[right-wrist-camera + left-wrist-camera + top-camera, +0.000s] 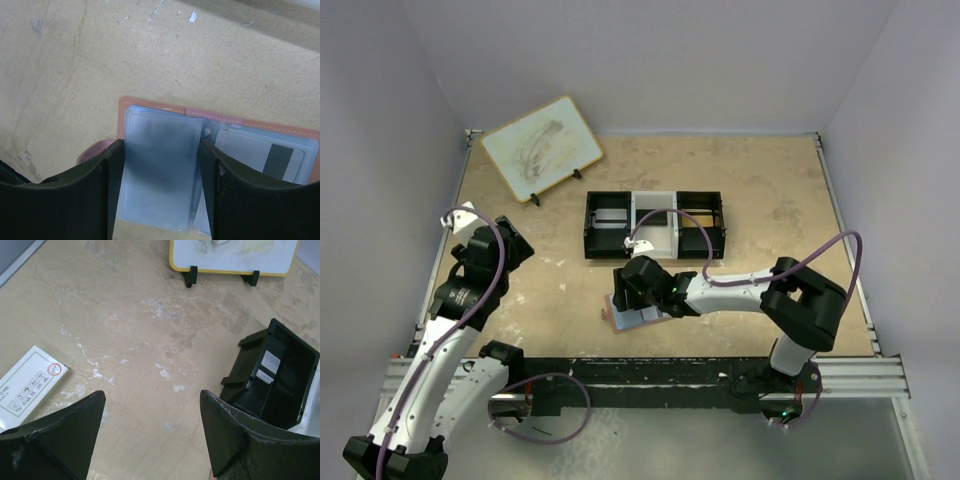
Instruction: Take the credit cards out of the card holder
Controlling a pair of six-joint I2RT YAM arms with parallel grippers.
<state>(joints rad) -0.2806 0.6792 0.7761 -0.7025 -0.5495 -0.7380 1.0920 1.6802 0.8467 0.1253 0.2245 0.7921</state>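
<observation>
The reddish-brown card holder (642, 321) lies open on the table near the front middle. In the right wrist view its brown rim (150, 106) frames grey-blue sleeves. My right gripper (161, 146) is over it, jaws opening at both long edges of one raised grey-blue sleeve (160, 170); it also shows in the top view (626, 300). I cannot tell if a card is inside that sleeve. A grey credit card (257, 155) with a dark stripe sits in the slots to the right. My left gripper (508, 240) is open and empty, far to the left above bare table (152, 400).
A black-white-black three-compartment tray (655, 225) stands behind the holder and shows at the right of the left wrist view (280, 375). A white board with a tan rim (542, 147) stands at the back left. A white box (27, 385) lies by the left arm.
</observation>
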